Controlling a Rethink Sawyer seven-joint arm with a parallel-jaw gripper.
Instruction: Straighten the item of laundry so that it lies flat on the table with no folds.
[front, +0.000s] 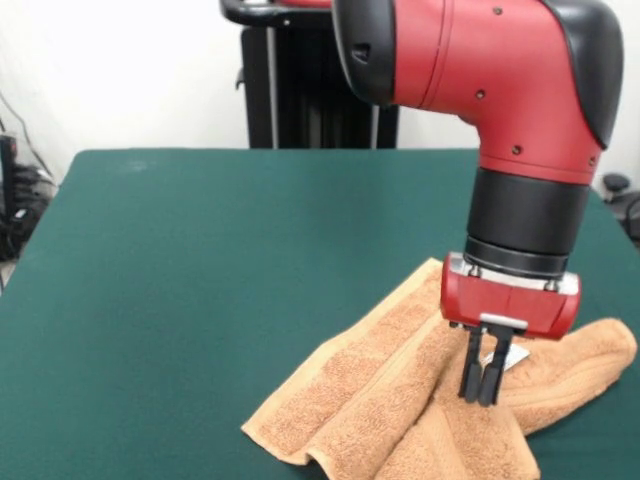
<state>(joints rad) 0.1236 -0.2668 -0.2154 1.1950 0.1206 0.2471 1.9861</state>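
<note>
The orange-tan towel (400, 400) lies bunched on the dark green table (200, 280), at the lower right of the front view. Its folds run towards one spot under my gripper. One lobe spreads left, one towards the bottom edge, and one to the right (585, 365). A small white label (508, 356) shows just behind the fingers. My gripper (480, 398) hangs at a tilt from the red wrist. Its two black fingers (470, 375) are drawn close together, with their tips above the towel's middle fold. They appear closed on nothing.
The red and black arm (500, 80) reaches down over the table's right side. The black pedestal (300, 90) stands behind the far edge. Cables and equipment lie off the table's left edge (20, 200). The towel's near part runs out of the picture's bottom.
</note>
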